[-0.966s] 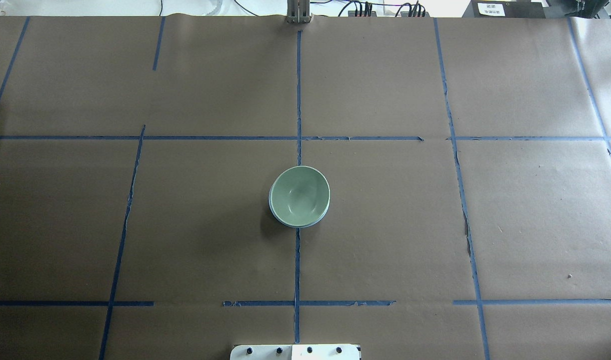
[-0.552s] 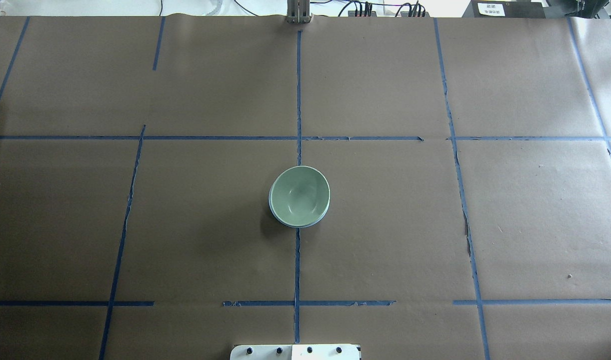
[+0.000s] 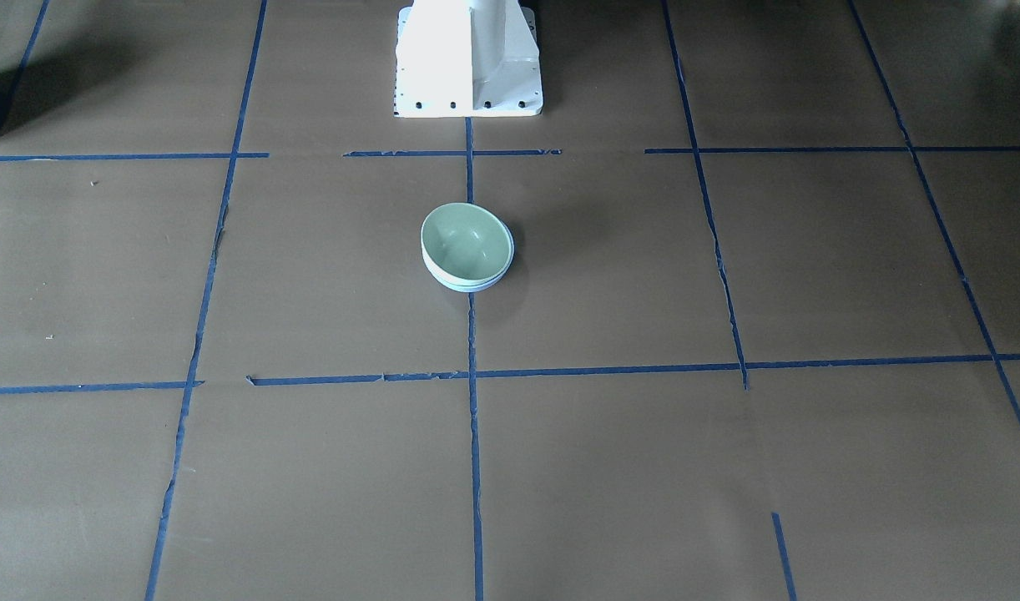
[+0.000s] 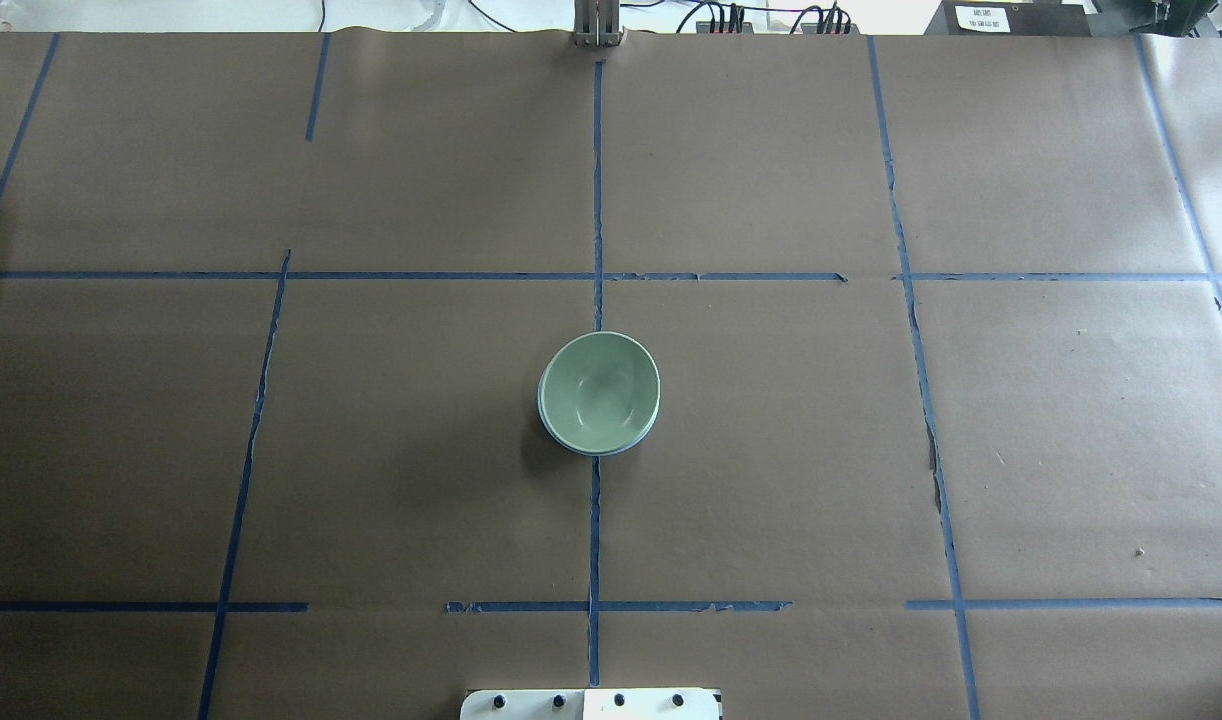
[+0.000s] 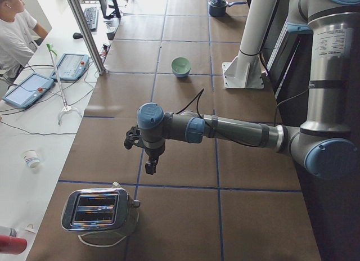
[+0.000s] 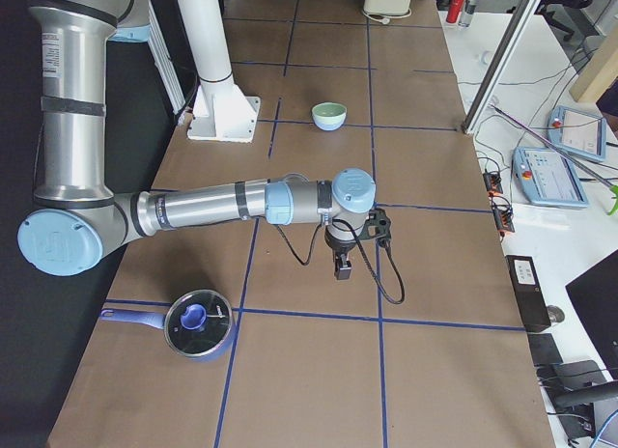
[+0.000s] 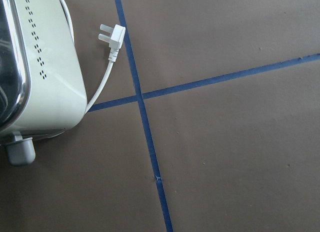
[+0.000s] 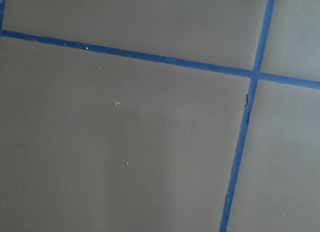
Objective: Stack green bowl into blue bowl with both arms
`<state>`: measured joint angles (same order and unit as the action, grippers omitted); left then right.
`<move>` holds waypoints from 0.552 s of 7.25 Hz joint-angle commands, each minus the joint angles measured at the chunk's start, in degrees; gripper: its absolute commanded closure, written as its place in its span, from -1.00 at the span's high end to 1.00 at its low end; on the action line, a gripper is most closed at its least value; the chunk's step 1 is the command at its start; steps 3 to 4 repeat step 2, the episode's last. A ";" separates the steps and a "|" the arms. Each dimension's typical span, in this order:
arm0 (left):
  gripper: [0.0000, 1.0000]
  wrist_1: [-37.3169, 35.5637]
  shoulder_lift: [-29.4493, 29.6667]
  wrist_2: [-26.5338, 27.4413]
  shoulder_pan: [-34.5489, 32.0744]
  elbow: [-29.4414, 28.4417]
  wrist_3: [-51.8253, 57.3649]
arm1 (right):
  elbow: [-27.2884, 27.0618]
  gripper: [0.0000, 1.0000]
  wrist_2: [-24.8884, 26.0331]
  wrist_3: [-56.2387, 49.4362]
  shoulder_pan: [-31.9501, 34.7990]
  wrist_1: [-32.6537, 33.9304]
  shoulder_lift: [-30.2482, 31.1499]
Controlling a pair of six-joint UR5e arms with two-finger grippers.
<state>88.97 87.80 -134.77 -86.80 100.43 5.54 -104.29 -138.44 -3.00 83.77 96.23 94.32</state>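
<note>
The green bowl sits nested inside the blue bowl at the table's middle, on the centre tape line; only the blue bowl's rim shows under it. The pair also shows in the front view, green bowl over the blue rim. No arm is near them. My left gripper hangs over the table near the toaster, far from the bowls. My right gripper hangs over the table's other end. I cannot tell whether either is open or shut.
A chrome toaster with a white plug stands at the left end. A blue lidded pot stands at the right end. The white pedestal is behind the bowls. An operator sits beyond the table.
</note>
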 commanded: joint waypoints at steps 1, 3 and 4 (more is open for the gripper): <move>1.00 -0.12 0.00 0.21 -0.04 -0.23 0.00 | 0.05 1.00 -0.16 0.10 -0.01 0.01 0.16; 1.00 -0.29 0.00 0.12 -0.04 0.02 0.09 | 0.14 1.00 0.01 0.01 -0.01 0.01 0.16; 1.00 -0.29 0.00 0.12 -0.04 0.02 0.09 | 0.14 1.00 0.01 0.01 -0.01 0.01 0.16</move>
